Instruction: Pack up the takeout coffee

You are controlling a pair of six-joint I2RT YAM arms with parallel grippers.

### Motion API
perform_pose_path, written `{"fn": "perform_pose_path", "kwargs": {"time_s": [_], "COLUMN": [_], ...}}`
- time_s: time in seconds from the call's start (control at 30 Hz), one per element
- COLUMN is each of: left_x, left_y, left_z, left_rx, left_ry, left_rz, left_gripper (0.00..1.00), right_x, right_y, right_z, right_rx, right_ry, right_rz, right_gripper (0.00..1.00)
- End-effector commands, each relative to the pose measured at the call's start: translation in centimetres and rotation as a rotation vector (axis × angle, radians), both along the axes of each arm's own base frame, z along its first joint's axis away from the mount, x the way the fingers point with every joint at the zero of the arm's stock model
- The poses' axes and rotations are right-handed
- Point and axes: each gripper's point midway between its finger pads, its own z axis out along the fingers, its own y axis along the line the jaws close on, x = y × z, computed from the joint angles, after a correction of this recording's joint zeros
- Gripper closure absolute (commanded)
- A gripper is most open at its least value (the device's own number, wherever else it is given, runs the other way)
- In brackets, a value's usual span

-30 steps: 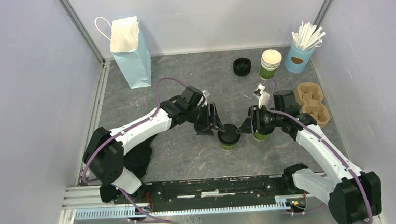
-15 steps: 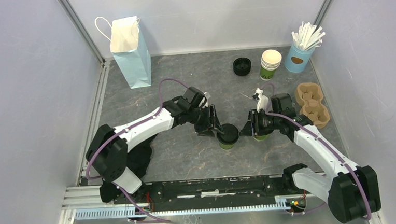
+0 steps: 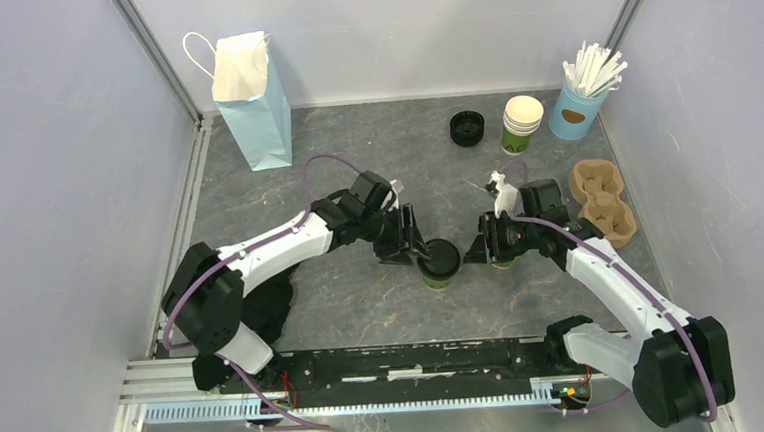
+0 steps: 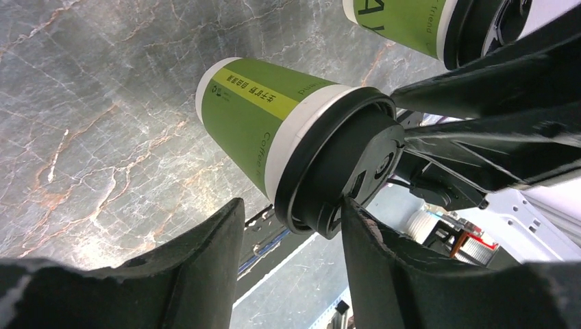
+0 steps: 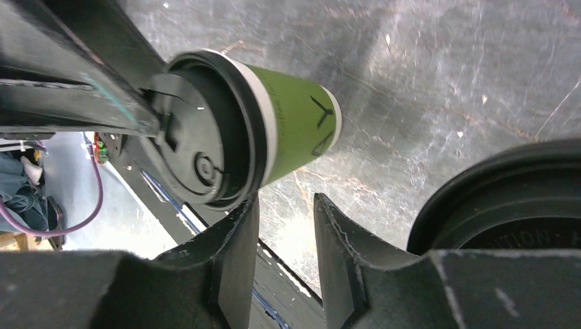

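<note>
Left gripper point(image 4: 291, 203) was spread wide and held nothing. The first lidded green cup point(image 4: 260, 116) sat right at its mouth, lid rim level with the jaw tips and body out ahead, not yet between them. That cup stood upright on the table point(image 3: 364, 307), well left of the cardboard cup carrier point(image 3: 602, 200).

Right gripper point(image 5: 284, 200) showed a narrow gap with only bare table in it, so it was empty. The second lidded cup point(image 5: 500, 199) sat just outside one of its jaws, not between them. It stood left of the carrier too, but much nearer it.

Both cups' long axes ran vertical, and both grippers came in from the side. Judged: the left arm was nearer the first cup and needed to slide forward around the body before closing. The right arm was nearer the second cup and the carrier, but had to open wider and shift sideways first.

Blue paper bag point(image 3: 251, 104) stood far left of the carrier, at the back.
</note>
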Motion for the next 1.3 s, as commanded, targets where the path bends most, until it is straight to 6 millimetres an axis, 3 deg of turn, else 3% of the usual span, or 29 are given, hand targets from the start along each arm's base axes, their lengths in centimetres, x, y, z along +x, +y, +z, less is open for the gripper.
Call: {"fn": "perform_pose_path", "kwargs": {"time_s": [0.0,0.13,0.27,0.4,0.67,0.97,1.27], "left_x": [0.7,1.4,1.7,1.6,1.4,1.5,1.1], "left_y": [0.1,-0.3,0.1,1.1,1.0,1.2,0.9], "left_z": [2.7,5.6,6.9,5.0,2.5,1.4,0.7], "left_rx": [-0.001,-0.033,-0.056,-0.034,-0.009,0.013,0.010], "left_ry": [-0.065,-0.108,-0.135,-0.084,-0.040,-0.038,-0.013], "left_rz": [0.003,0.010,0.038,0.061,0.038,0.040,0.017], "left_gripper": [0.37,0.28,0.29,0.38,0.48,0.56,0.56], "right_x": [1.3,1.5,1.6,2.0,1.7,1.2,1.3], "right_y": [1.0,1.4,2.3,2.8,3.0,3.2,3.3], "right_z": [4.6,6.4,6.7,6.2,4.4,3.1,2.7], "right_rx": [0.060,0.081,0.142,0.175,0.165,0.162,0.158], "right_ry": [-0.122,-0.149,-0.143,-0.124,-0.080,-0.049,-0.043], "right_rz": [0.040,0.060,0.077,0.086,0.108,0.112,0.107], "right_gripper": [0.58,0.51,0.46,0.43,0.42,0.49,0.49]}}
